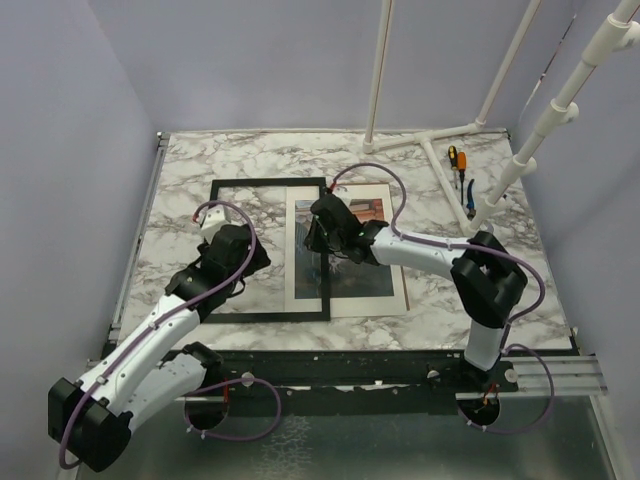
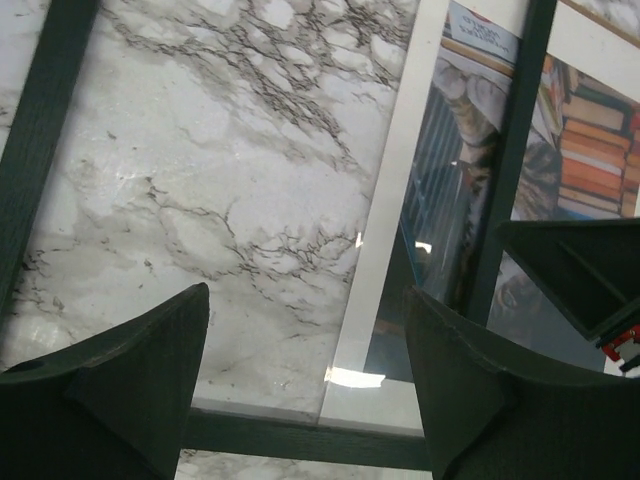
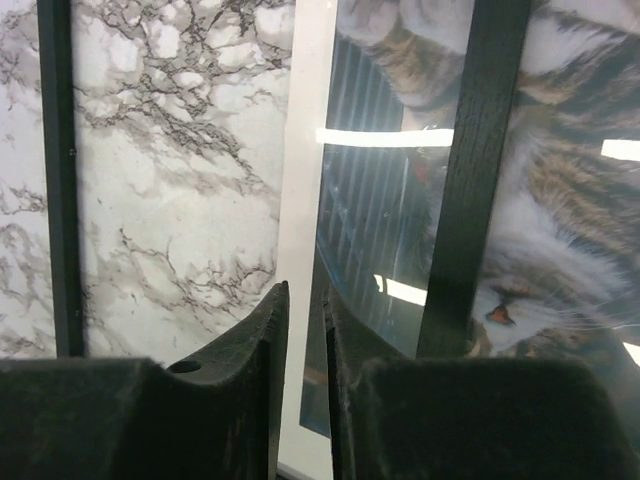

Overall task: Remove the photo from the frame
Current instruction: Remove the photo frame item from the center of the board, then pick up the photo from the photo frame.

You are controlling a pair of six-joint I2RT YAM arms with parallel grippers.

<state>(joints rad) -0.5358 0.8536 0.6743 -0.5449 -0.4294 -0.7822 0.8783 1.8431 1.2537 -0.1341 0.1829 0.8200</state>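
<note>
While the photo is looking thin and floppy, its white edge is probably offering the best hold. Right gripper jaws are sitting nearly together; left gripper jaws spread.

Frame thin black border — photo grey tabby, colourful books, white edges; table white-grey marble veining.

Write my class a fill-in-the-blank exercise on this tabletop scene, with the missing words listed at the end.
1. The frame lying flat has a thin ____ border.
2. The photo pictures a tabby ____ among books.
3. The jaws of the left gripper stand ____.
4. The table has a white and grey ____ pattern.
Missing words: black; cat; open; marble.
</note>
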